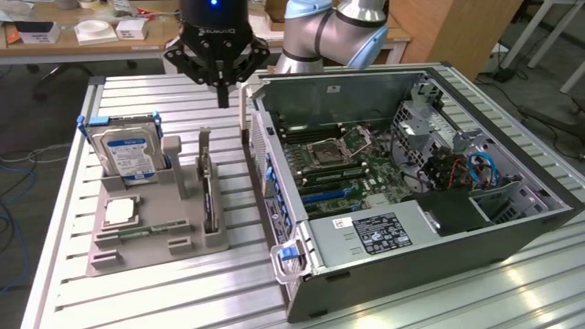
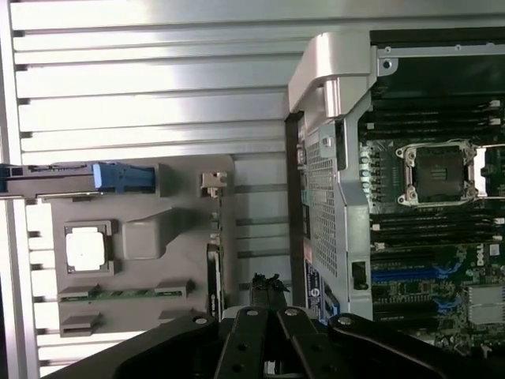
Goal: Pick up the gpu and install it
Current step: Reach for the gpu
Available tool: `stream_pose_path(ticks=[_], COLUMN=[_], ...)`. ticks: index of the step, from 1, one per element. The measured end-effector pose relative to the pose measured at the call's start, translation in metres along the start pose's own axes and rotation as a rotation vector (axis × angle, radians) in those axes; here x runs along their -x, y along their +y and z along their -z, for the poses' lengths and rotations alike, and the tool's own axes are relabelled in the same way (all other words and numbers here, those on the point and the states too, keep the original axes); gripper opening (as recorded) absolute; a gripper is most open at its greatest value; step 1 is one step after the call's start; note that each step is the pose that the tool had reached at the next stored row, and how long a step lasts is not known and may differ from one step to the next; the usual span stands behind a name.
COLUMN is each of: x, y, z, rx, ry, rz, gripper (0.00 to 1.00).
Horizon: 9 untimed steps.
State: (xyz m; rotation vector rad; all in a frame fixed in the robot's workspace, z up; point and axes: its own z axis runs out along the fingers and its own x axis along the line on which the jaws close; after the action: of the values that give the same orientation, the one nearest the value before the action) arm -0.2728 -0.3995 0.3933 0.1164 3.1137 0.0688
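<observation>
The gpu is a thin dark card standing on edge in a slot along the right side of the grey holder tray. It appears edge-on as a dark strip, the gpu, in the wrist view. My gripper hangs shut above the table, beyond the card's far end and close to the back corner of the open computer case. Nothing is between its fingers. In the wrist view the gripper has its black fingers closed together, between the holder and the case wall.
The holder also carries a silver hard drive with blue rails, a processor chip and a green memory stick. Inside the case lies the motherboard with blue slots. The slatted metal table ends near desks behind.
</observation>
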Motion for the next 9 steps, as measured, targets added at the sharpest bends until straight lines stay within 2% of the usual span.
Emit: stream_pose_path(ticks=[9], x=[-0.026], y=[-0.0022], z=[0.0007], rx=[0.0], ry=[0.0], rz=[0.0], gripper=[0.1])
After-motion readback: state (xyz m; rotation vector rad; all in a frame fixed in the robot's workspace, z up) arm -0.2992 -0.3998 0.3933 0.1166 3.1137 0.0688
